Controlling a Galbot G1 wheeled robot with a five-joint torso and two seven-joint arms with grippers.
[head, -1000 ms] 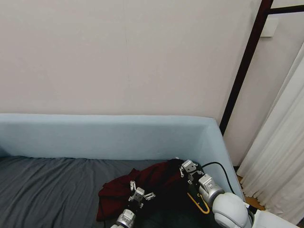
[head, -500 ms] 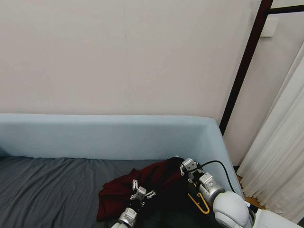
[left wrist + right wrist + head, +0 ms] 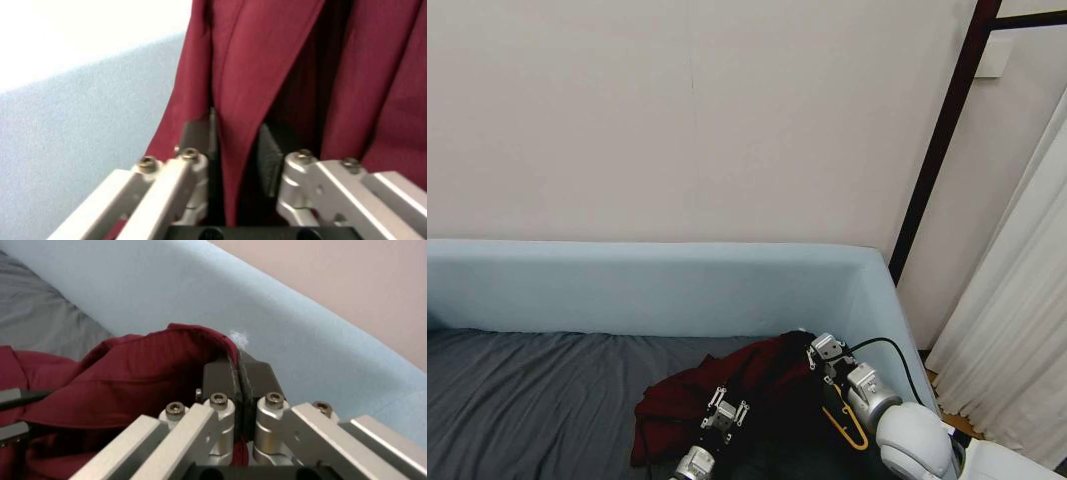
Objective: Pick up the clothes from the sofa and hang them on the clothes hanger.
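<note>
A dark red garment point(image 3: 689, 392) lies bunched on the sofa's grey seat point(image 3: 527, 400) near its right end. My left gripper point(image 3: 729, 406) sits low on the cloth; in the left wrist view a hanging fold of the red garment point(image 3: 267, 65) runs between its fingers point(image 3: 200, 145), which have drawn in on it. My right gripper point(image 3: 813, 348) is at the garment's upper right edge, beside the sofa's right arm. In the right wrist view that gripper point(image 3: 238, 367) is shut on the hem of the red garment point(image 3: 147, 370). One end of a yellow hanger shows under the right arm.
The light blue sofa backrest point(image 3: 647, 285) runs across behind, its right armrest point(image 3: 882, 315) close to my right arm. A black rack pole point(image 3: 939, 145) rises at the right against the wall. White curtains point(image 3: 1017, 330) hang at the far right.
My left gripper has shifted slightly right and lower on the garment, and its fingers have narrowed around a fold. The right gripper has kept its hold in place.
</note>
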